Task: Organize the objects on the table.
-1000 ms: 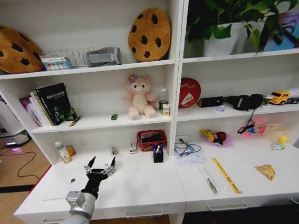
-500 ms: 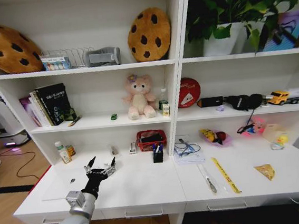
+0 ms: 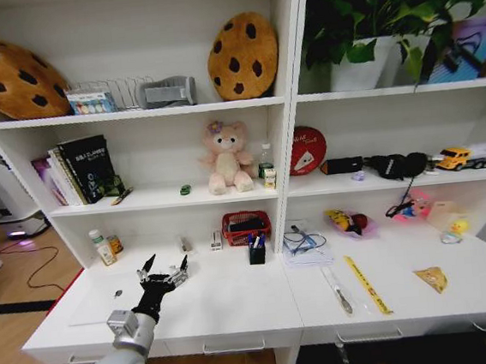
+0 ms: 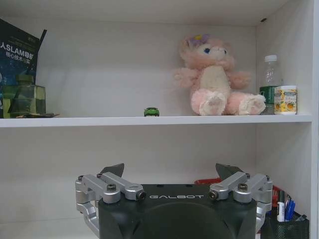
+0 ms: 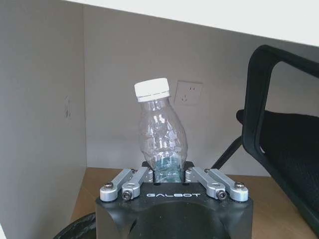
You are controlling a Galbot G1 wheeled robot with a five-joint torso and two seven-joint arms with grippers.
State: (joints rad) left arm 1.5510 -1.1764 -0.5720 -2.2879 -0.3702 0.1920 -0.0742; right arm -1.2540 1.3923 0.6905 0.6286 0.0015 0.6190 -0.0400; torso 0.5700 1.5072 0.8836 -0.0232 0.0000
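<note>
Left gripper (image 3: 166, 263), jaws wide, above the counter (image 3: 229, 308) near its left edge; right gripper (image 5: 169, 174) jaws holding a clear bottle (image 5: 160, 134).

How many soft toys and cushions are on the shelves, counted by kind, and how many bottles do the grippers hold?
Cookie-shaped cushions: 2
Pink plush bear: 1
Clear bottle held in the right gripper: 1
Held in the open left gripper: 0
Total: 4
</note>
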